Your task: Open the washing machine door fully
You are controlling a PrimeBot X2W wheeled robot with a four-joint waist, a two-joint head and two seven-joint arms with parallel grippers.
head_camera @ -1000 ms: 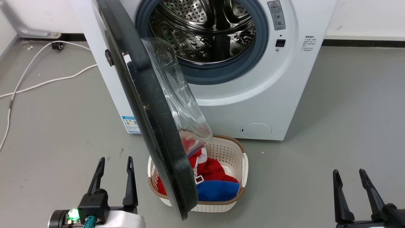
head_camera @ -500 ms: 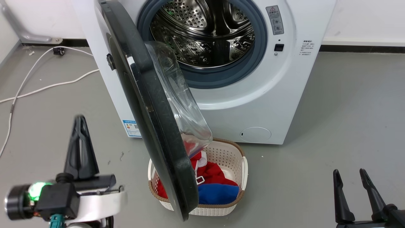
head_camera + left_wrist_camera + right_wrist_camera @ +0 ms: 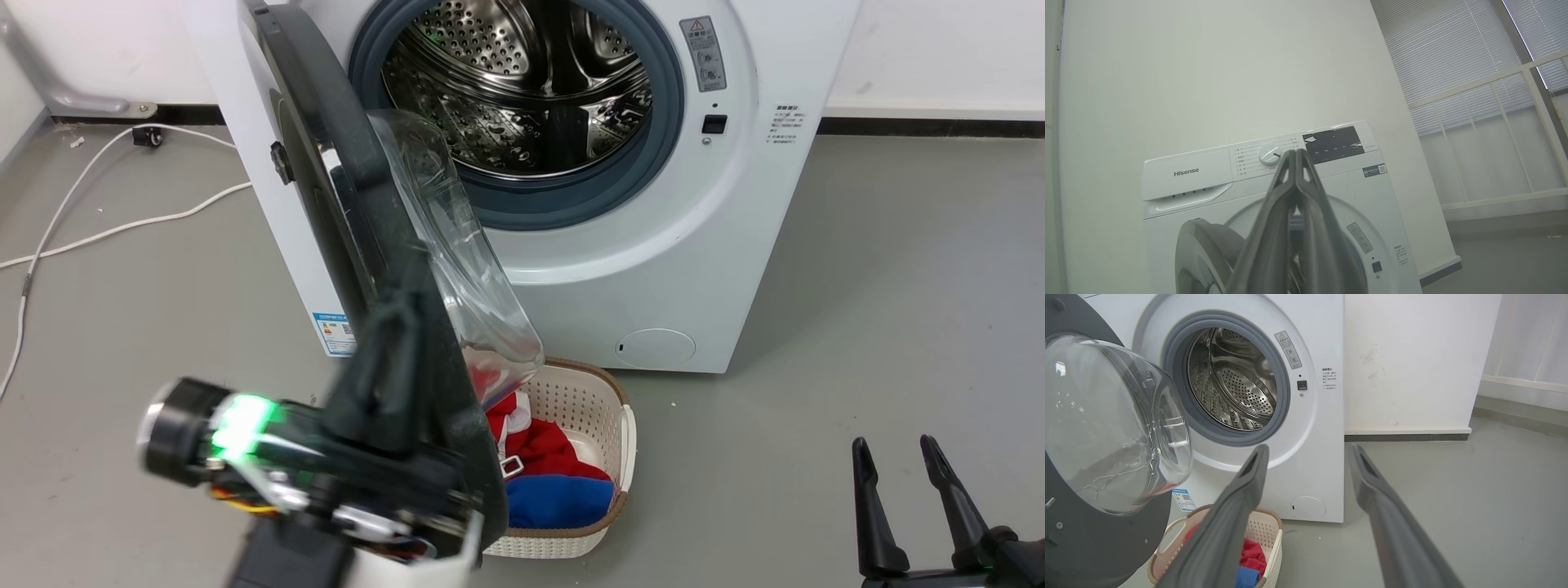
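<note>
**Pushing a stiff hinged door wider**

Part open on the washing machine (image 3: pixel 718 245), the washing machine door (image 3: pixel 351 188) looks rigid, weighty and glossy: press its rim (image 3: pixel 322 106), not the fragile glass bowl (image 3: pixel 457 261). Left end effector (image 3: pixel 400 327), fingers together, sits near that rim; right end effector (image 3: pixel 891 445), fingers apart.

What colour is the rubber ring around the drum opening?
The rubber ring is grey; the right wrist view shows it best.

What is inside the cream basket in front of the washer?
Red and blue clothes lie in the basket. The washing machine door hangs in front and hides its left part.
</note>
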